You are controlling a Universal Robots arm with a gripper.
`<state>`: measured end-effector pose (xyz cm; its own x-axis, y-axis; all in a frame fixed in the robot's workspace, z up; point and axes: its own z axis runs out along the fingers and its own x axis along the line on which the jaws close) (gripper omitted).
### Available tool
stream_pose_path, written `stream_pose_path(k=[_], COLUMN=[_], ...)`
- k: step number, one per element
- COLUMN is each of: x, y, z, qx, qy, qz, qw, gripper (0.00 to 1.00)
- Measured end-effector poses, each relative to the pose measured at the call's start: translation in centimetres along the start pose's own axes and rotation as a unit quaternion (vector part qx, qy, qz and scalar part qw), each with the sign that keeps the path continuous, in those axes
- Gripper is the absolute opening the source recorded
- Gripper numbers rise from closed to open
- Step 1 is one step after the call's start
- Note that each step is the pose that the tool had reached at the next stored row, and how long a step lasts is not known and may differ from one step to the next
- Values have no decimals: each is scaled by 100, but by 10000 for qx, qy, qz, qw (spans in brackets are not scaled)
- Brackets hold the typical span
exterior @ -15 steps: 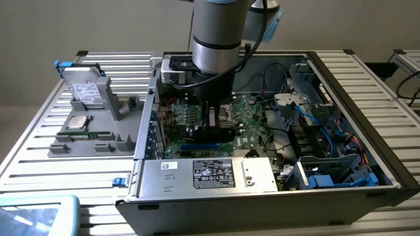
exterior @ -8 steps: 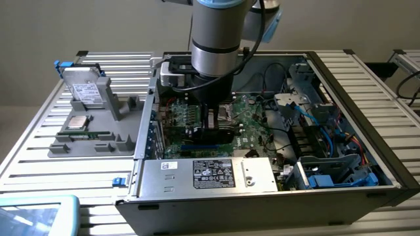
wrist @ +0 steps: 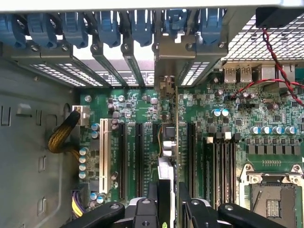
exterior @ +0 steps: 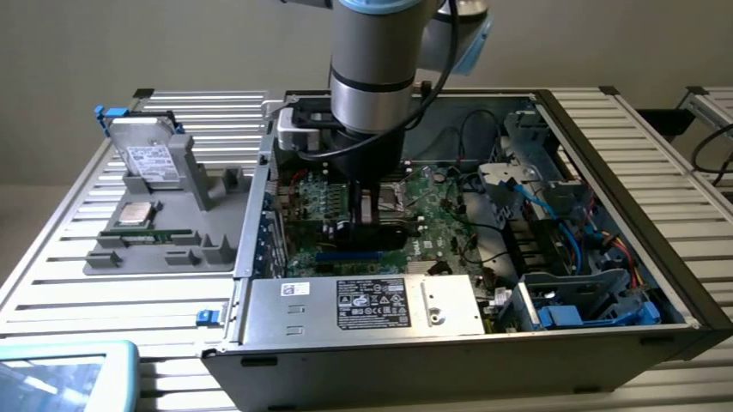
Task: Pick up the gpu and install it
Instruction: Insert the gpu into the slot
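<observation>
One gripper [wrist: 172, 190] clamping one gpu [wrist: 167, 142] edge-on above one motherboard [wrist: 237, 137], one open case [exterior: 624, 202] sitting on slatted table [exterior: 51, 279]

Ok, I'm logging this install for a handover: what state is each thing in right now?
computer case: lying on its side, open.
gpu: on edge, gripped, over the motherboard slots.
gripper: shut on the gpu.
drive: standing in the tray.
memory stick: standing on its long edge in the tray.
</observation>
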<state>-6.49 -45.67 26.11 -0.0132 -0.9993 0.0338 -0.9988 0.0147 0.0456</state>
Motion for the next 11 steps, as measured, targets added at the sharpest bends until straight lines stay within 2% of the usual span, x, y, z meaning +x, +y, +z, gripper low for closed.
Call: stream_pose_path(k=[7, 11], x=[-43, -52], y=[8, 10], z=[-1, 5], qx=[2, 3], qy=[10, 45], qz=[-2, 1], qw=[10000, 10000], gripper=[27, 27])
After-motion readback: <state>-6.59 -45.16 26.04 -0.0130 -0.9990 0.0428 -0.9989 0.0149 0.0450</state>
